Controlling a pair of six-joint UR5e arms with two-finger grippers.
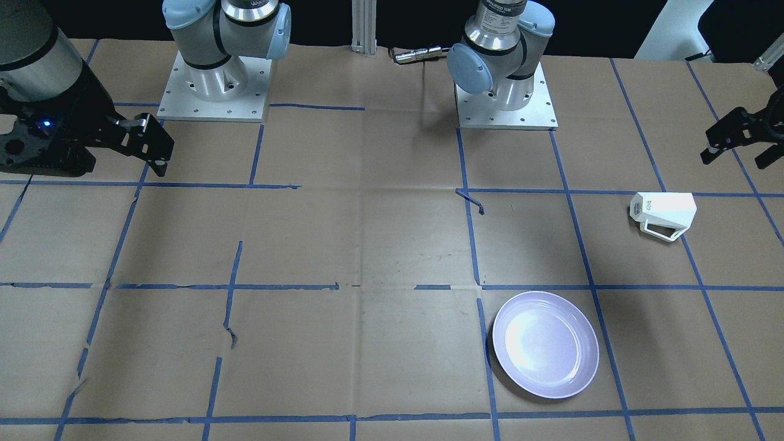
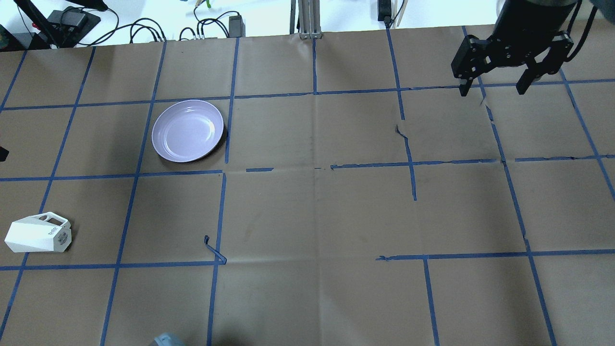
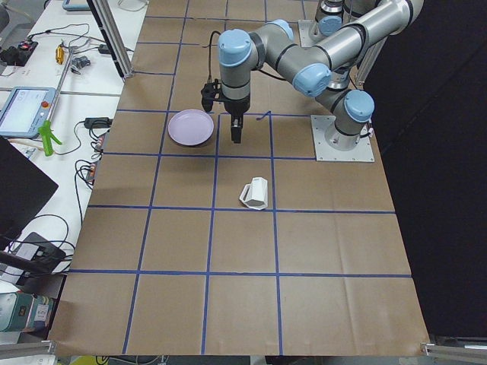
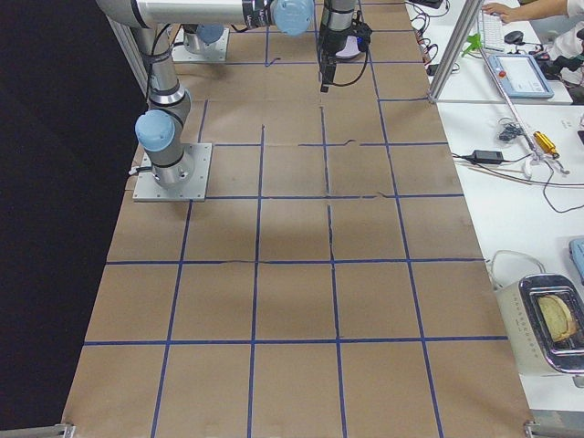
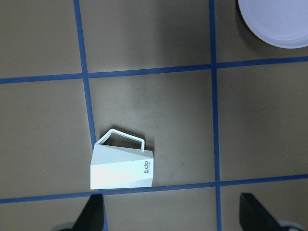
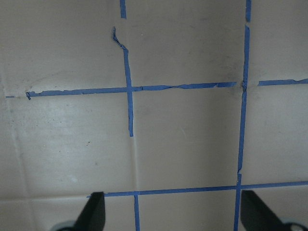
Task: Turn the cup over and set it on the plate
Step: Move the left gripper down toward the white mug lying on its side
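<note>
The white faceted cup (image 1: 664, 212) lies on its side on the table, handle flat to one side; it also shows in the overhead view (image 2: 38, 233) and the left wrist view (image 5: 122, 167). The lavender plate (image 1: 545, 344) sits empty and apart from the cup, also in the overhead view (image 2: 188, 130). My left gripper (image 1: 735, 158) is open and empty, high above the table near the cup; in its wrist view (image 5: 173, 216) the cup lies just ahead of the left finger. My right gripper (image 2: 492, 90) is open and empty, far from both.
The table is brown paper with a blue tape grid (image 2: 314, 166). The two arm bases (image 1: 214, 86) stand at the robot's edge. Cables and gear (image 2: 144, 29) lie beyond the far edge. The right wrist view shows only paper and tape (image 6: 129, 89).
</note>
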